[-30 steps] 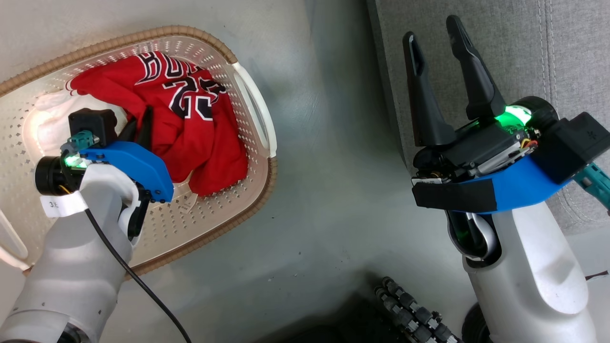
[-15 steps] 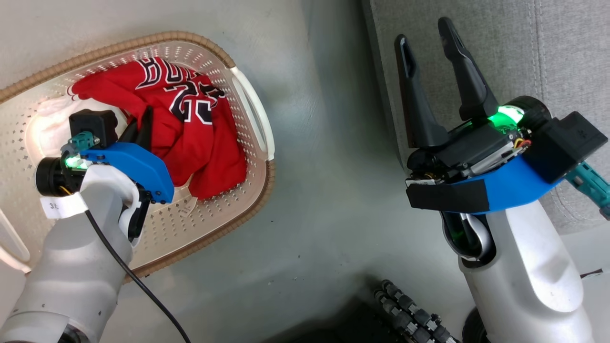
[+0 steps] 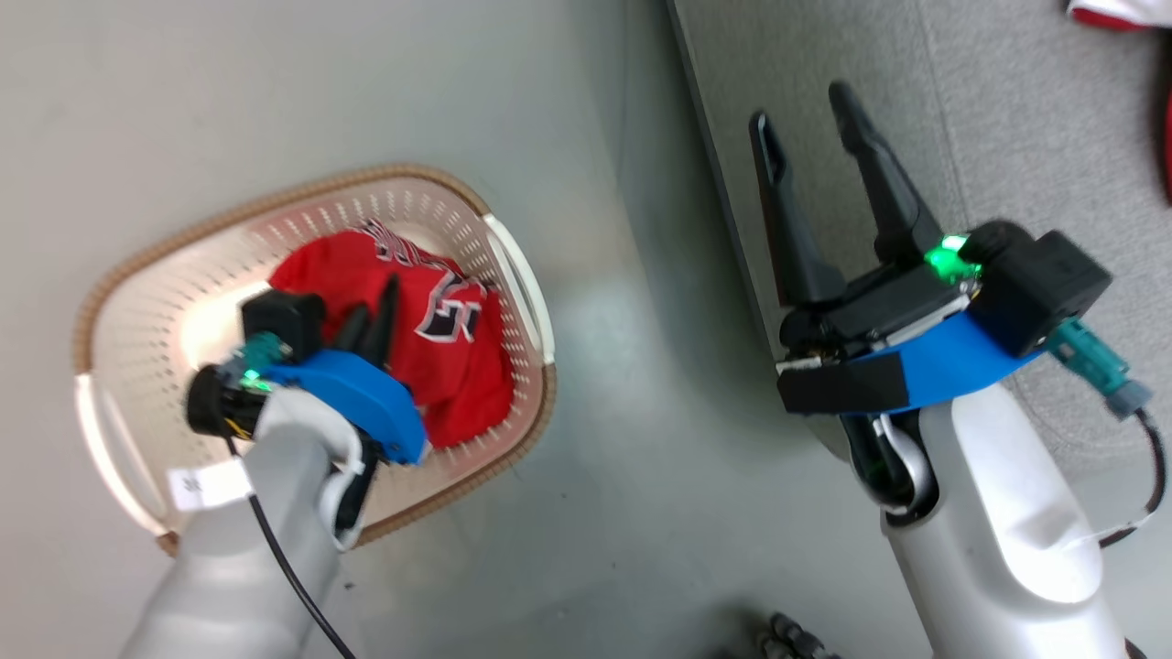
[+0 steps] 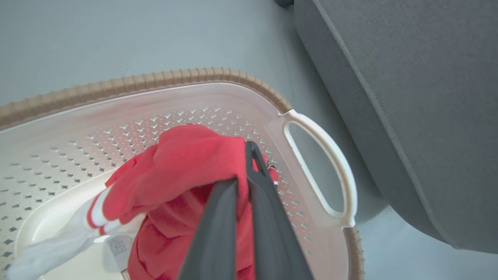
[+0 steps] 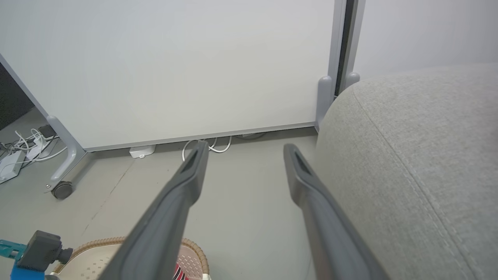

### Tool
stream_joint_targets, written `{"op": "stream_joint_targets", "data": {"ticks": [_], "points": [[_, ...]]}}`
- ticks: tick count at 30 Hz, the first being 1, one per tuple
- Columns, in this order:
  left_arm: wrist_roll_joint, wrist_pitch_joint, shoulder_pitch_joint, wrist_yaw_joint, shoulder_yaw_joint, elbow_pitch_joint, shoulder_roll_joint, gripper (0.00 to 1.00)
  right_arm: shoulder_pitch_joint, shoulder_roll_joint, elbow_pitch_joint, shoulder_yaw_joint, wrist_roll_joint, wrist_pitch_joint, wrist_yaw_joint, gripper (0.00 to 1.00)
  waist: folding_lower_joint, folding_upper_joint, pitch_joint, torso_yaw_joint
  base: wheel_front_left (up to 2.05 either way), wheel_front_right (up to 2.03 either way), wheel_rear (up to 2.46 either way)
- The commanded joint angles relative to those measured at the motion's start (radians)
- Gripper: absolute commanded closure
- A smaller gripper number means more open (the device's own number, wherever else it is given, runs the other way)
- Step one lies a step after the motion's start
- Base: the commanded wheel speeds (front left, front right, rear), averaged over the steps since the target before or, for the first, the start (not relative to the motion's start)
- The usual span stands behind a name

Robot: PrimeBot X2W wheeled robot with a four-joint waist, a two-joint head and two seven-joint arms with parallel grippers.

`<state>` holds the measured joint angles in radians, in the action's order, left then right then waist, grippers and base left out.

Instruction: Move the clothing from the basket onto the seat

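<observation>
The cream basket (image 3: 275,197) with a brown rim stands on the floor at the left. A red jersey (image 3: 458,366) with black-and-white lettering lies bunched inside it. My left gripper (image 3: 377,307) reaches into the basket. In the left wrist view it (image 4: 243,171) is shut on a fold of the red clothing (image 4: 186,167), whose white-striped trim (image 4: 99,212) hangs to the left. My right gripper (image 3: 799,110) is open and holds nothing, over the edge of the grey seat (image 3: 1007,165). It (image 5: 245,149) points past the seat (image 5: 408,155) toward the floor.
Another red and white garment (image 3: 1112,11) lies on the seat at the top right. The basket's white handle (image 4: 323,171) faces the seat (image 4: 408,97), with a strip of grey floor between. A white wheeled partition (image 5: 175,70) and cables (image 5: 23,147) stand beyond.
The head camera has shifted, so the basket looks smaller and further right. My left gripper has shut on the jersey, which is now gathered at the fingers. The right gripper stays open.
</observation>
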<state>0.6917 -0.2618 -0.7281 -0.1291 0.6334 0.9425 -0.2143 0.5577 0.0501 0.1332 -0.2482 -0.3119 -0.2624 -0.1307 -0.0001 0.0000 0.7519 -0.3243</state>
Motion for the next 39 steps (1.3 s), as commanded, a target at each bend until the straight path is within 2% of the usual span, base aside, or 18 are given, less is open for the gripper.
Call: {"op": "stream_joint_targets", "data": {"ticks": [1, 9, 18, 30, 39], "points": [[-0.005, -0.005, 0.026, -0.003, 0.007, -0.023, 0.013, 1.00, -0.028, 0.000, 0.016, 0.007, 0.009, -0.003, 0.000, 0.00, 0.0001, 0.0000, -0.109, 0.057, 0.00, 0.00, 0.00], [-0.013, -0.005, 0.150, -0.003, 0.041, -0.163, 0.044, 1.00, -0.108, 0.001, 0.109, 0.015, 0.039, -0.003, 0.000, 0.00, 0.0001, 0.0000, -0.344, 0.128, 0.00, 0.00, 0.00], [-0.022, -0.005, 0.180, -0.003, 0.103, -0.271, 0.059, 1.00, -0.189, 0.001, 0.173, 0.032, 0.059, 0.016, 0.000, 0.00, 0.0001, 0.0000, -0.527, 0.202, 0.00, 0.00, 0.00], [-0.035, -0.005, 0.130, -0.003, 0.176, -0.356, 0.078, 1.00, -0.284, 0.001, 0.194, 0.042, 0.039, 0.044, 0.000, 0.00, 0.0001, 0.0000, -0.678, 0.273, 0.00, 0.00, 0.00], [-0.002, -0.005, 0.048, -0.003, 0.254, -0.360, 0.085, 1.00, -0.326, 0.001, 0.207, 0.013, 0.021, 0.054, 0.000, 0.00, 0.0001, 0.0000, -0.744, 0.287, 0.00, 0.00, 0.00]]}}
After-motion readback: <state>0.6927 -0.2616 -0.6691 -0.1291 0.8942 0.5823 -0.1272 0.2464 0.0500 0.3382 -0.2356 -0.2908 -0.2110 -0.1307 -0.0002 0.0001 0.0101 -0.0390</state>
